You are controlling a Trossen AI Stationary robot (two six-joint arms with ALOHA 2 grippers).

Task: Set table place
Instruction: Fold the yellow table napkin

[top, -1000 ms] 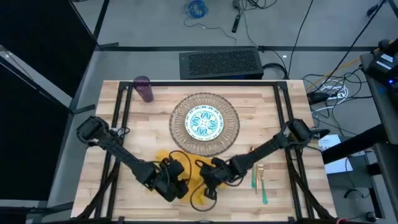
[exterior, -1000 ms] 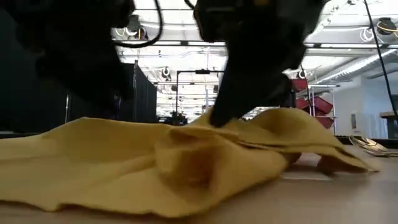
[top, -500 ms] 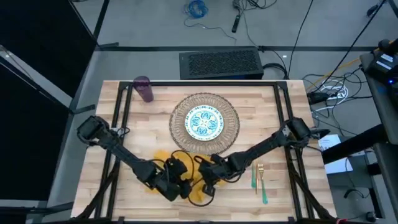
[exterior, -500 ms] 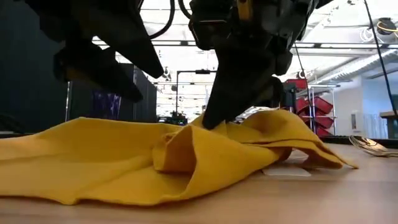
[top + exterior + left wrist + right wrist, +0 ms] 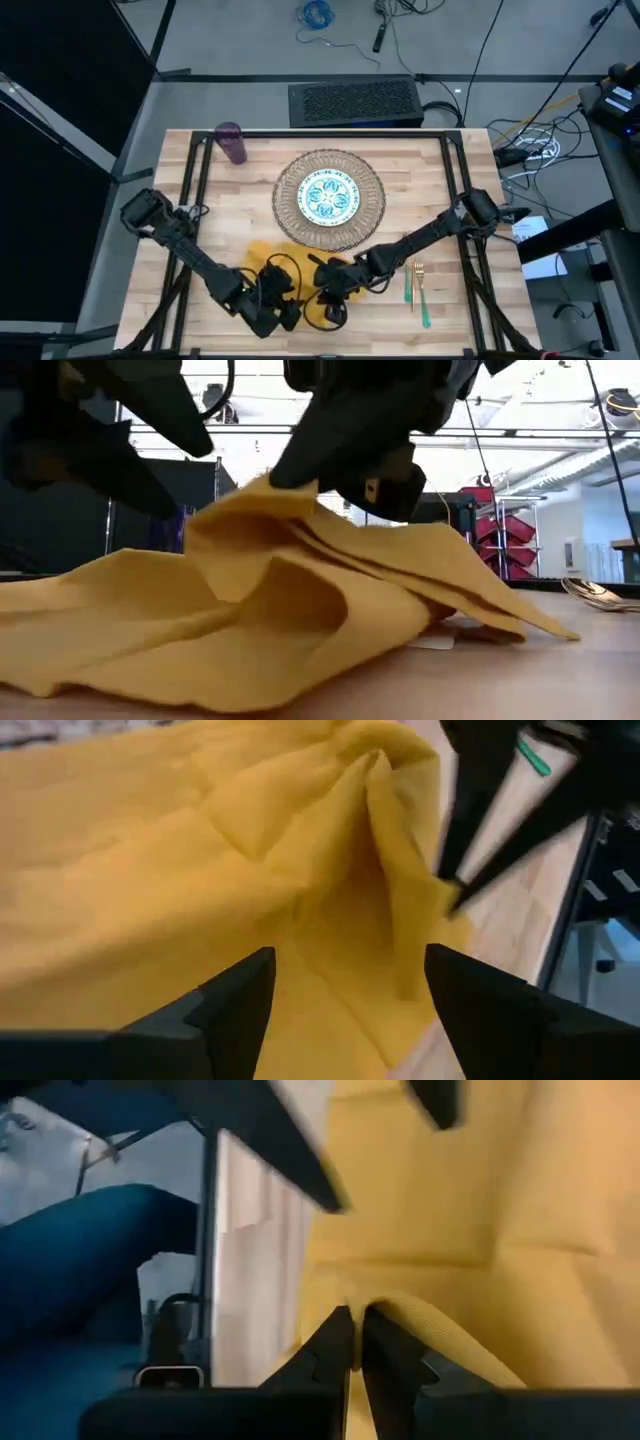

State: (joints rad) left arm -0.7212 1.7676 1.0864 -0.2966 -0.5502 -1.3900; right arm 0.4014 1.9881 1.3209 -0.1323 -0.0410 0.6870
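The mustard-yellow napkin [image 5: 250,620] lies crumpled near the table's near edge, with one fold raised into a peak [image 5: 265,490]. My right gripper [image 5: 355,1315] is shut on that fold. My left gripper [image 5: 350,955] hovers open just left of it above the cloth [image 5: 200,870], and I see no touch. The teal-patterned plate [image 5: 329,196] sits on the round woven mat [image 5: 290,225] at the table's middle. The purple cup [image 5: 233,143] stands at the far left. The fork and spoon [image 5: 415,290] lie to the right. My right gripper pinches a raised fold of the napkin [image 5: 400,1312] between its two fingers, slanting down from above and from the table's right. The pinched part is lifted off the table, and the rest of the cloth [image 5: 120,630] lies slack on the wood.
Black frame bars [image 5: 195,190] run along the table's left and right sides. A small white tag [image 5: 440,638] shows under the napkin's right edge. The spoon's bowl [image 5: 595,592] lies to the right. Bare wood [image 5: 230,215] lies left of the mat.
My right gripper, still shut on the napkin, has gone up and a little toward the table's left. The pinched fold has risen into a peak while the cloth's edges stay on the table. My left gripper has drawn toward the near edge.
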